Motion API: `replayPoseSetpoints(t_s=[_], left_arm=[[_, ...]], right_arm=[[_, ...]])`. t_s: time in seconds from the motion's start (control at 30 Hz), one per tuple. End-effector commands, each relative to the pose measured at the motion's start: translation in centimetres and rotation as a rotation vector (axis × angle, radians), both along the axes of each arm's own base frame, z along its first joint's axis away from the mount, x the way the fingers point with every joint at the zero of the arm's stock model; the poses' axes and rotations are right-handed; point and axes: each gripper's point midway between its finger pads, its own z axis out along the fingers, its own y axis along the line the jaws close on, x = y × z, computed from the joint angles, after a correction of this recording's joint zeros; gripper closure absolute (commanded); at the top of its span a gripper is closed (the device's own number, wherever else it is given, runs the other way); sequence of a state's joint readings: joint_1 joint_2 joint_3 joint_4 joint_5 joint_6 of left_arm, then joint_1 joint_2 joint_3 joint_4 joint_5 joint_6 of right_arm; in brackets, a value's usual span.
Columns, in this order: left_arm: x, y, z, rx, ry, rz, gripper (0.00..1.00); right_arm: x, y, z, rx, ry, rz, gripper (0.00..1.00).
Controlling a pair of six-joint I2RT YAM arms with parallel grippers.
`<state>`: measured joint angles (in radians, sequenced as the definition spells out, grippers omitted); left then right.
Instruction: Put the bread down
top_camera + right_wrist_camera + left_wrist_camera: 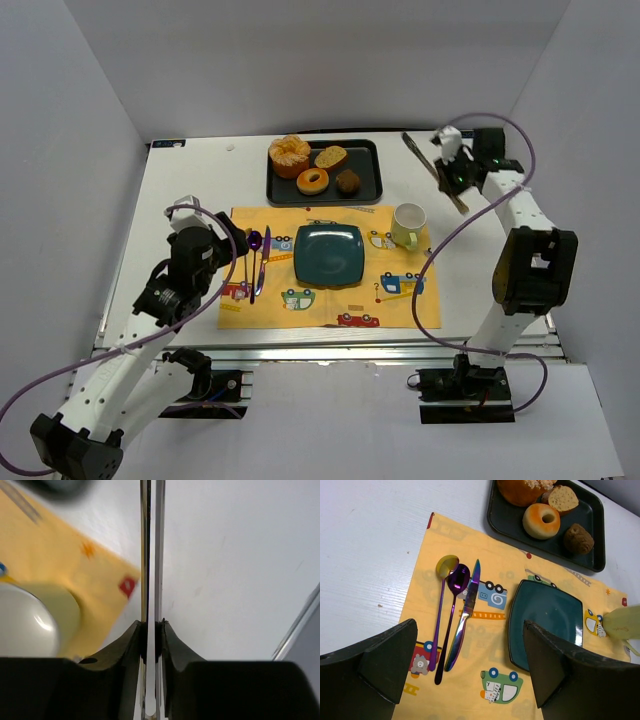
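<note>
The tongs were pinched flat in the right gripper, so the bread (lying on the tray, well apart) might be knocked rather than gripped. It was crowded by the donut and muffin. The left gripper was spread wide, empty.

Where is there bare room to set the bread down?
Teal plate is bare, between knife and mug; the placemat's near strip is free too. The tray is crowded: bread, donut, muffin, cake. Right claw holds tongs.
</note>
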<state>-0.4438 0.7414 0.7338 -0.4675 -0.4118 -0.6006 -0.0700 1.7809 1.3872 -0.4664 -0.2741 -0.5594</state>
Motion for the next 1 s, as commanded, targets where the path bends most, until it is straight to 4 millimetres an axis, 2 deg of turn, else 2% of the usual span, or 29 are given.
replayPoseSetpoints(t_s=[0.0,0.03,0.07,0.1,0.13,0.17,0.2,0.23,0.27,0.3,0.33,0.4,0.47,0.57,0.67,0.9,0.97], left_arm=[[0.5,-0.1,1.0,-0.010,-0.015,0.006,0.05],[0.7,-0.2,1.4,-0.011,-0.019,0.005,0.05],[0.7,-0.2,1.4,-0.008,-0.016,0.005,0.05],[0.8,-0.2,1.4,-0.006,-0.015,0.004,0.05],[0.8,-0.2,1.6,-0.005,-0.017,0.007,0.05],[0.8,-0.2,1.5,-0.006,-0.014,0.007,0.05],[0.9,-0.2,1.6,-0.007,-0.016,0.009,0.05],[0.8,-0.2,1.6,-0.009,-0.018,0.011,0.05],[0.8,-0.1,1.6,-0.011,-0.016,0.018,0.05],[0.8,0.0,1.6,-0.014,-0.017,0.020,0.05],[0.7,0.0,1.6,-0.019,-0.020,0.027,0.05],[0.7,0.1,1.4,-0.023,-0.019,0.032,0.05],[0.7,0.1,1.3,-0.025,-0.017,0.035,0.05],[0.9,0.1,1.2,-0.024,-0.017,0.038,0.05],[1.1,0.0,1.1,-0.015,-0.012,0.037,0.05],[1.6,-0.1,0.8,-0.003,-0.005,0.037,0.05],[1.7,-0.3,0.5,-0.006,0.001,0.033,0.05]], right_arm=[[1.8,8.0,8.4,-0.022,-0.205,0.282,0.76],[2.6,9.2,10.0,-0.046,-0.253,0.322,0.74],[2.6,11.4,9.4,-0.053,-0.236,0.376,0.73],[2.9,12.3,9.5,-0.062,-0.243,0.406,0.72],[3.3,14.1,10.7,-0.074,-0.278,0.454,0.72],[3.7,14.7,10.7,-0.114,-0.298,0.501,0.71],[4.5,14.9,9.5,-0.159,-0.286,0.514,0.70],[4.8,15.3,9.4,-0.194,-0.294,0.539,0.70],[5.7,15.8,10.3,-0.254,-0.336,0.569,0.69],[6.4,16.1,9.4,-0.280,-0.328,0.587,0.67],[7.1,16.8,10.4,-0.304,-0.363,0.603,0.66],[8.2,16.9,9.9,-0.371,-0.376,0.628,0.62],[9.3,17.2,10.7,-0.416,-0.421,0.632,0.60],[10.7,17.4,10.9,-0.462,-0.472,0.645,0.56],[11.6,17.2,9.9,-0.526,-0.476,0.667,0.54],[11.7,17.1,9.2,-0.602,-0.507,0.740,0.54],[11.3,17.4,8.3,-0.624,-0.510,0.784,0.54]])
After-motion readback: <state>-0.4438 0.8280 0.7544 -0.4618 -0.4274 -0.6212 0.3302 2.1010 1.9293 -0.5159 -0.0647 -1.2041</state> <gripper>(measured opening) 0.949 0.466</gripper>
